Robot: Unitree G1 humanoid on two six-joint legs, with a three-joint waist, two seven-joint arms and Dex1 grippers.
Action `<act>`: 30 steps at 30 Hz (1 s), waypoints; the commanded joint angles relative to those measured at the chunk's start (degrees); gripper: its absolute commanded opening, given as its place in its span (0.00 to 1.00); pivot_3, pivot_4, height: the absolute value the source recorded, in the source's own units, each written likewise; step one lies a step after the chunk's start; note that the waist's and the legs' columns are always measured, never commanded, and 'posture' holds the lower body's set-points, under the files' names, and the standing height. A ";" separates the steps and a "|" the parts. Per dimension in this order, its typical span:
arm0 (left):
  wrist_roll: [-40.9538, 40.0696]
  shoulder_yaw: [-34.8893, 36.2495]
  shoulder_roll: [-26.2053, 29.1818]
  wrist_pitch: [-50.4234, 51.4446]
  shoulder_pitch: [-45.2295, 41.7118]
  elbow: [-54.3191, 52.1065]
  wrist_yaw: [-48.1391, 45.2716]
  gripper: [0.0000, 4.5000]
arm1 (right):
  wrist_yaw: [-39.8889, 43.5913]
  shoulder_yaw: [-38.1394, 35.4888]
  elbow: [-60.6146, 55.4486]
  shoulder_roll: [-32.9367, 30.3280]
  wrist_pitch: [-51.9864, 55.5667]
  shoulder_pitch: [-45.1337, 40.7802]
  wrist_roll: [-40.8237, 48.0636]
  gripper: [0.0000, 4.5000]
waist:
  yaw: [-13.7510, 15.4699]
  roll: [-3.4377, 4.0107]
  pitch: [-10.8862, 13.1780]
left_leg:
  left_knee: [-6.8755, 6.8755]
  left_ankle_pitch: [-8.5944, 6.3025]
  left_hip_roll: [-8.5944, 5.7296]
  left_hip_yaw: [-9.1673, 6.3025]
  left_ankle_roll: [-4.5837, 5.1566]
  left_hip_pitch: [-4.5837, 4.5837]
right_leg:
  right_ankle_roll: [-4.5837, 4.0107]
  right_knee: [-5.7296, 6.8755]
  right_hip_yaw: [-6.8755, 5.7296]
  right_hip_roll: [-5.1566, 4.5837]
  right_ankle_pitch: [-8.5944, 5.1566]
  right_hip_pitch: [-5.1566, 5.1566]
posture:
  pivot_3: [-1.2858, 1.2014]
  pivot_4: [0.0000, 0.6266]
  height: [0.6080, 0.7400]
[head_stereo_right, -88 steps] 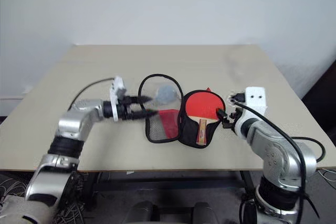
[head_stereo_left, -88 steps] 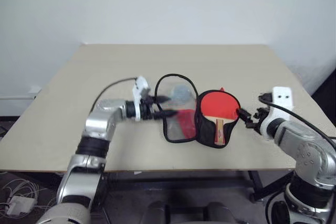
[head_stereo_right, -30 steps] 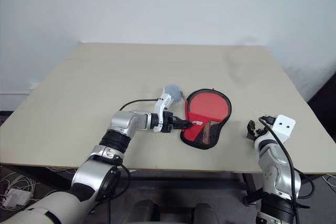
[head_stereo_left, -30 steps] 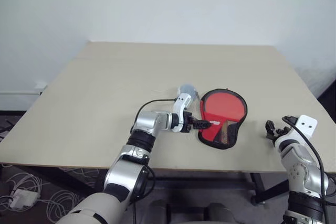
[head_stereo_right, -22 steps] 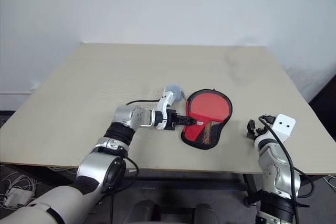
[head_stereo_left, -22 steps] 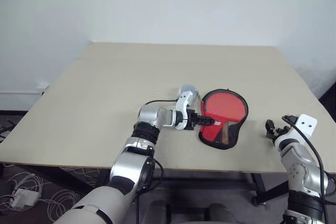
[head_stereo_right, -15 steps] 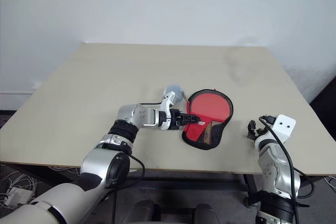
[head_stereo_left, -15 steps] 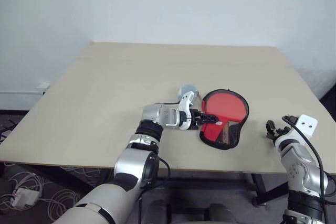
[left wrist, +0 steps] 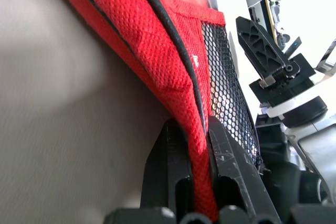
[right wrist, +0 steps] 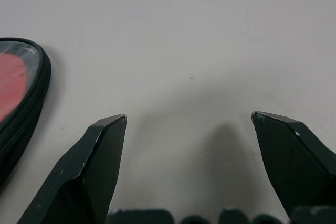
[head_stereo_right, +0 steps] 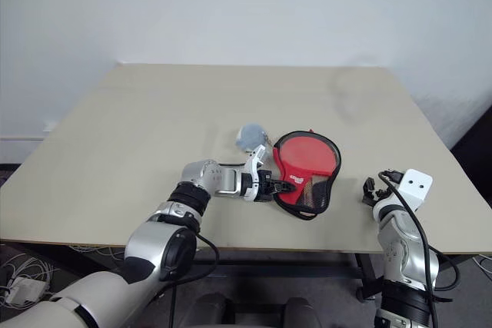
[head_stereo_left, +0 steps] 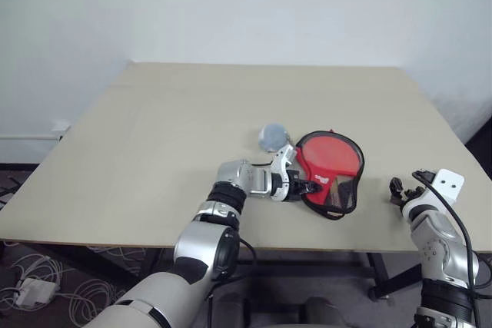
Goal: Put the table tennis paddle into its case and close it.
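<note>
The case [head_stereo_left: 330, 160] lies folded shut right of the table's middle, its red face up with black trim and a black mesh patch at the near end. The table tennis paddle is inside it, showing through the clear window. My left gripper [head_stereo_left: 310, 187] is shut on the case's near left edge. In the left wrist view its fingers [left wrist: 176, 166] pinch the red mesh fabric [left wrist: 157, 51] between them. The grey pompom [head_stereo_left: 270, 136] rests on the table just left of the case. My right gripper [right wrist: 189, 121] stands open over bare table to the right, apart from the case [right wrist: 21, 98].
The beige table [head_stereo_left: 154, 136] spreads wide to the left and behind the case. Its near edge runs just below both grippers, and its right edge is close to my right arm. A white wall stands behind.
My left gripper has moved down and right to the case's near left edge, rolled, and shut on the fabric. The case has shifted slightly right. The right arm has moved down and away from the case.
</note>
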 commanded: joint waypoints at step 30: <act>-17.71 -15.07 29.90 24.21 20.34 -37.17 -17.39 0.73 | 0.40 2.80 -1.06 -1.64 -0.99 -0.84 -2.37 0.92 | -1.52 0.09 -0.01 | -0.12 0.10 0.06 0.00 -0.16 0.07 | -0.02 0.09 0.05 0.01 0.01 -0.03 | 0.52 0.00 0.91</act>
